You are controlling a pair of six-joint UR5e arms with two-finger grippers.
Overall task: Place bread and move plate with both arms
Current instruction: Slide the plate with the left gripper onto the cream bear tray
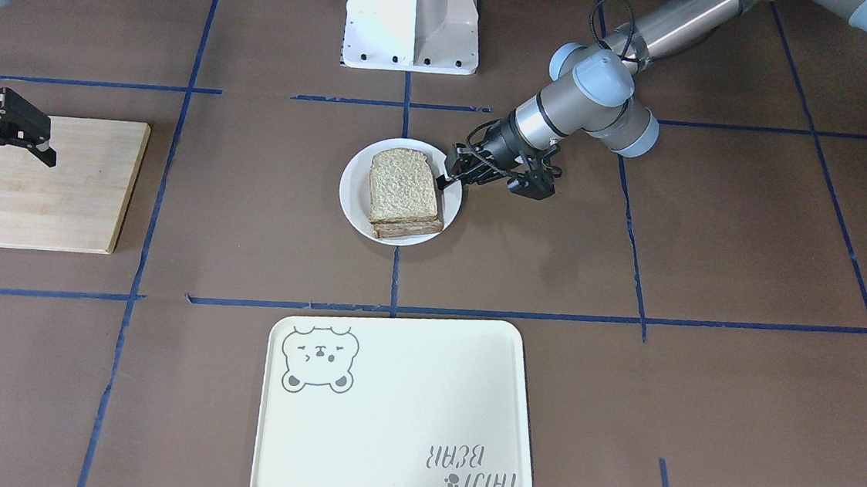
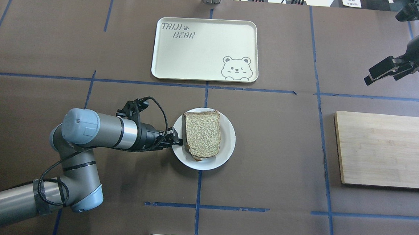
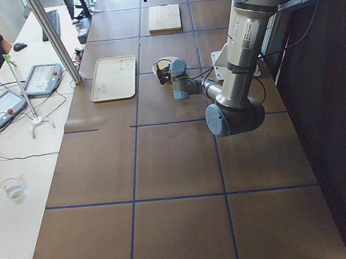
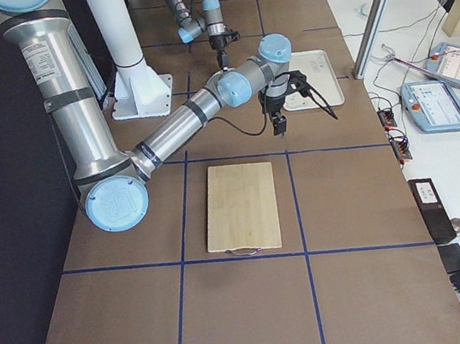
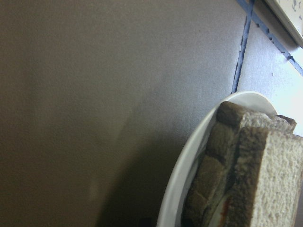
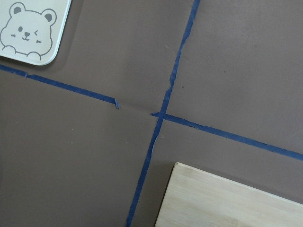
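The white plate (image 1: 352, 191) sits at the table's middle, also in the overhead view (image 2: 228, 140). The speckled tan bread (image 1: 403, 187) lies on it, on top of other sandwich layers; it shows overhead (image 2: 203, 133) and in the left wrist view (image 5: 279, 179), with the plate's rim (image 5: 184, 170) beside it. My left gripper (image 1: 450, 175) reaches in low and level, and its tips overlap the plate's rim on the robot's left side (image 2: 177, 139); it is still closing on the rim. My right gripper (image 1: 10, 170) is open and empty, raised near the wooden board (image 2: 381, 79).
A wooden cutting board (image 2: 385, 150) lies on the robot's right. The cream bear tray (image 2: 206, 48) lies beyond the plate, on the far side of a blue tape line; its corner shows in the right wrist view (image 6: 28, 28). The white robot base (image 1: 412, 17) stands behind the plate.
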